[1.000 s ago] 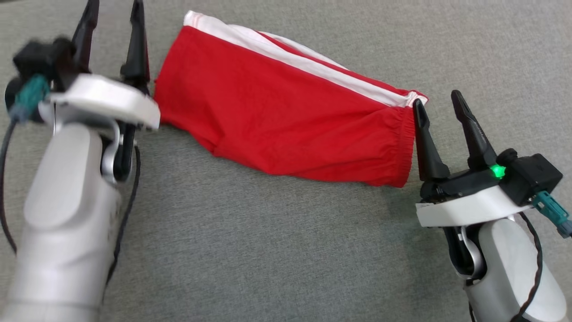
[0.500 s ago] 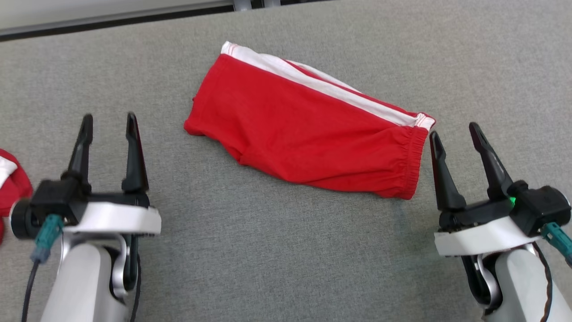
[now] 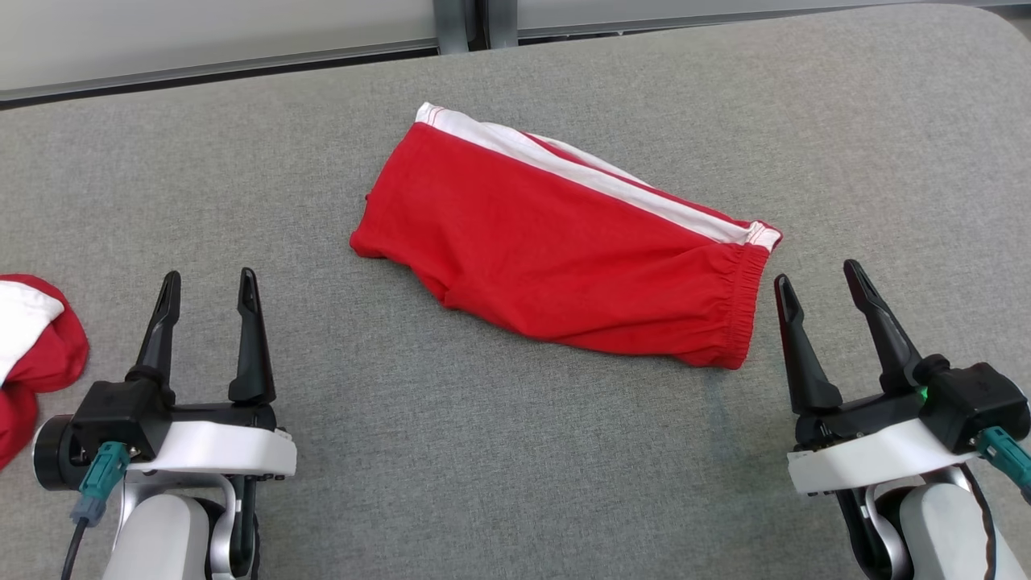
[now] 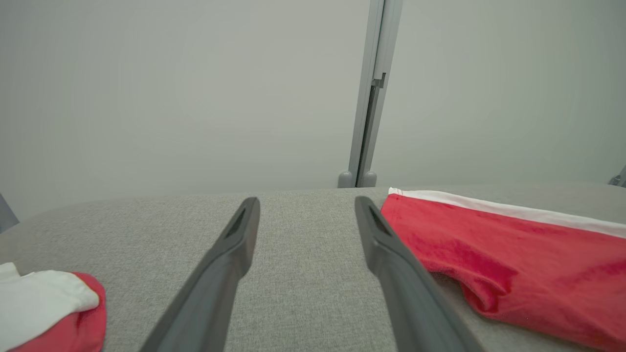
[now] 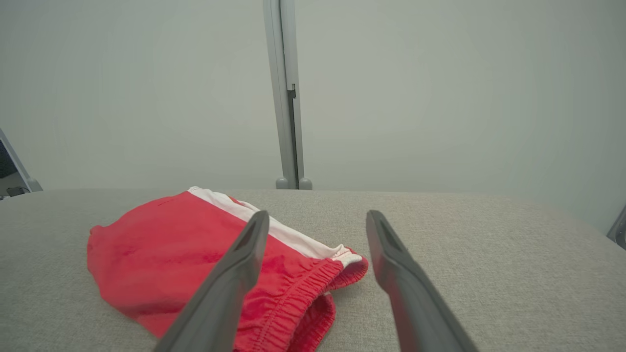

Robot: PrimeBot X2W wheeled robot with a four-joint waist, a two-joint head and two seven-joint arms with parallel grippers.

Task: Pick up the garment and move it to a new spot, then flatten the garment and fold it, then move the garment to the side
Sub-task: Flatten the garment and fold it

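The garment [image 3: 556, 250], red shorts with a white side stripe, lies folded in half on the grey table [image 3: 499, 451], its elastic waistband toward the right. In the left wrist view the garment [image 4: 508, 264] lies to the right of the fingers; in the right wrist view the garment [image 5: 195, 254] lies left of and behind the left finger. My left gripper [image 3: 208, 286] stands open at the lower left, well clear of the cloth. Just right of the waistband, my right gripper [image 3: 817, 278] is open and apart from it. Both hold nothing.
A second red and white garment [image 3: 32, 346] sits bunched at the table's left edge, also visible as the bunched cloth [image 4: 44, 308] in the left wrist view. A pale wall with a grey vertical post [image 3: 467, 22] runs behind the table's far edge.
The head camera has pulled back and tilted up, bringing the far table edge and the left bunched cloth into view. Both arms drew back from the folded garment's ends; the garment lies still.
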